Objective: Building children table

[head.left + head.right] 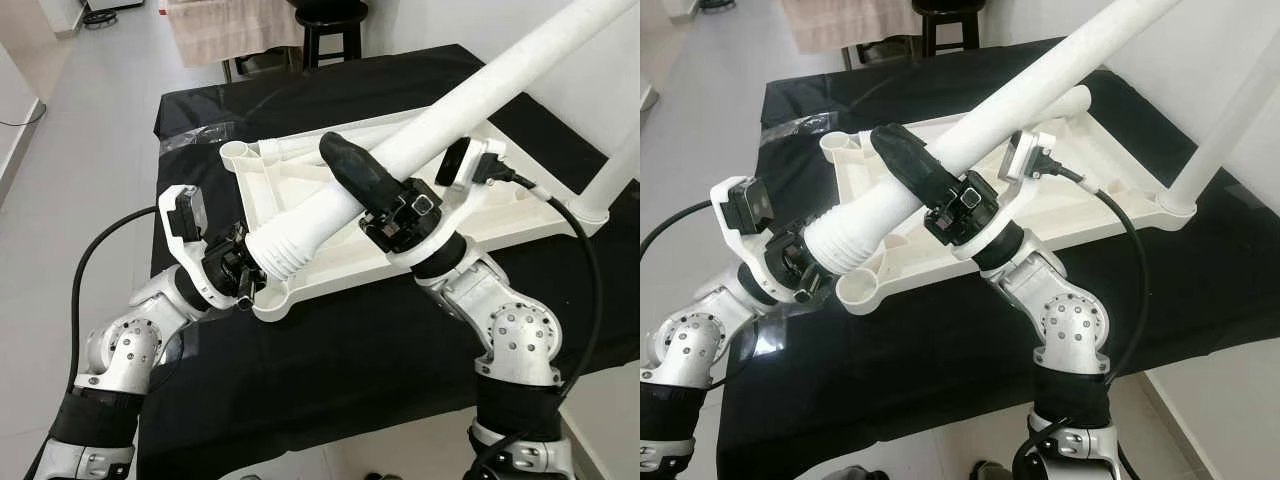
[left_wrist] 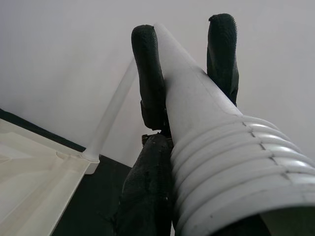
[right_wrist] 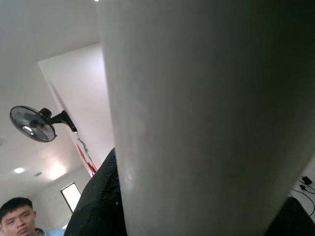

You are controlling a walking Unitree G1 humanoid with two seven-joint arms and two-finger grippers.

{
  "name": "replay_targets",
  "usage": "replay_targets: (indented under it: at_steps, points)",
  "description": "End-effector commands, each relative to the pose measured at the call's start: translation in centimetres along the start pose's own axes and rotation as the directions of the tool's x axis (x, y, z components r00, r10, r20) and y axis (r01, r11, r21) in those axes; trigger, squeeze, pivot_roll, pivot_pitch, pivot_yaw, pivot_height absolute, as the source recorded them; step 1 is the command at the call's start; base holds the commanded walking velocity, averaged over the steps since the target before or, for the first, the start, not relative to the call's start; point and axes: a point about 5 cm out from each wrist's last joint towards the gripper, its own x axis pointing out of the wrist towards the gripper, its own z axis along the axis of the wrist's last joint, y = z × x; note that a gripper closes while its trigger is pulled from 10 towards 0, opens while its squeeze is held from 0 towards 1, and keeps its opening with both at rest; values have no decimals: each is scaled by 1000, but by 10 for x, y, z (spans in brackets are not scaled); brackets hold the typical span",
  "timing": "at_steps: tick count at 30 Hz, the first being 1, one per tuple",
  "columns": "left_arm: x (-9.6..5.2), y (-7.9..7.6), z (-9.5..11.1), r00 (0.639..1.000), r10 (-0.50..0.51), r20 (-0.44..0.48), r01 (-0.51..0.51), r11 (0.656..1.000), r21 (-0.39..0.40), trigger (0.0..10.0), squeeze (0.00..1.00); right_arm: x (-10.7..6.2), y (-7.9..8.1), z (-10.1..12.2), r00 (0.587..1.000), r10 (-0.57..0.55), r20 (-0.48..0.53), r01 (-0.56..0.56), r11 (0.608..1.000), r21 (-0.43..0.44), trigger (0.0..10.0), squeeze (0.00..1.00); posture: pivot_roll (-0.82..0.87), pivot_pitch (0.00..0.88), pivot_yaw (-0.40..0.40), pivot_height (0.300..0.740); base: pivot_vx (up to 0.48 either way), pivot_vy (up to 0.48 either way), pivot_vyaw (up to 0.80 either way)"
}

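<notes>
A long white table leg [image 1: 470,100] slants from low on the left up to the far right over the upturned white tabletop [image 1: 300,180]. Its ribbed end [image 1: 285,245] hangs just above the near-left corner socket [image 1: 272,298]. My right gripper [image 1: 350,165] is shut on the leg's middle, one black finger lying over the top. At the ribbed end, my left gripper [image 1: 240,270] is shut on the same leg; one of its fingers [image 2: 147,196] lies beside the ribs. A second leg [image 1: 615,170] stands upright in the near-right corner.
The tabletop lies on a table under a black cloth [image 1: 350,380], with a clear plastic bag [image 1: 190,140] at the far left. Behind it are a dark stool [image 1: 330,30] and a hanging towel [image 1: 230,30]. A person [image 3: 17,219] and a wall fan [image 3: 32,123] appear in the right wrist view.
</notes>
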Motion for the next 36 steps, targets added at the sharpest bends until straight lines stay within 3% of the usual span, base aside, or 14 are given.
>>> replay_targets:
  at_steps: [1,7,8,14,17,22,27,29,30,31,33,34,35,36]
  points:
    - [2,-2,-14,997,-10,-79,7,999,-36,10000,0,7,8,-11,997,57,-58,-56,998,26,0,0,25,121,10,740,0,0,0]
    - [1,4,-17,994,50,-93,-55,997,-55,10000,0,5,3,-7,999,29,-33,-29,999,13,0,0,27,120,8,740,0,0,0]
    - [-2,2,-18,993,49,-103,-57,995,-78,10000,1000,4,-2,1,1000,-3,2,3,1000,-5,0,0,27,120,9,740,0,0,0]
    - [-6,0,-20,992,40,-118,-53,993,-110,10000,1000,1,-9,13,998,-46,51,47,998,-28,0,0,27,120,9,740,0,0,0]
    - [-33,-3,-3,994,84,-66,-90,992,-92,10000,1000,-13,-13,42,988,-88,129,98,992,-73,0,0,32,129,10,740,0,0,0]
    - [-58,-6,8,989,131,-70,-137,988,-78,10000,1000,-22,-17,62,974,-115,193,137,985,-101,0,0,33,130,12,740,0,0,0]
    - [-72,-8,10,979,183,-89,-188,981,-54,10000,1000,-24,-24,64,968,-190,166,222,954,-203,0,0,42,134,10,740,0,0,0]
    - [-71,-7,9,973,219,-80,-221,975,-16,10000,1000,-22,-32,58,956,-267,117,291,901,-323,0,0,45,135,7,740,0,0,0]
    - [-65,0,5,953,299,-56,-297,954,43,10000,1000,-20,-40,53,933,-348,96,355,835,-420,10000,0,46,135,5,740,0,0,0]
    - [-65,0,5,953,299,-56,-297,954,43,10000,1000,-20,-40,53,933,-348,96,355,835,-420,10000,0,46,135,5,740,0,0,0]
    - [-54,10,-1,899,438,-2,-435,893,116,10000,1000,-16,-50,47,895,-438,78,405,731,-549,10000,0,47,136,4,740,0,0,0]
    - [-46,21,-8,824,565,30,-564,816,125,10000,553,-15,-52,44,887,-455,77,408,696,-591,10000,0,48,136,4,740,0,0,0]
    - [-46,21,-8,824,565,30,-564,816,125,10000,553,-15,-52,44,887,-455,77,408,696,-591,10000,0,48,136,4,740,0,0,0]
    - [-40,28,-14,743,668,39,-665,732,147,10000,239,-14,-53,42,888,-453,78,406,692,-597,10000,0,48,136,4,740,0,0,0]
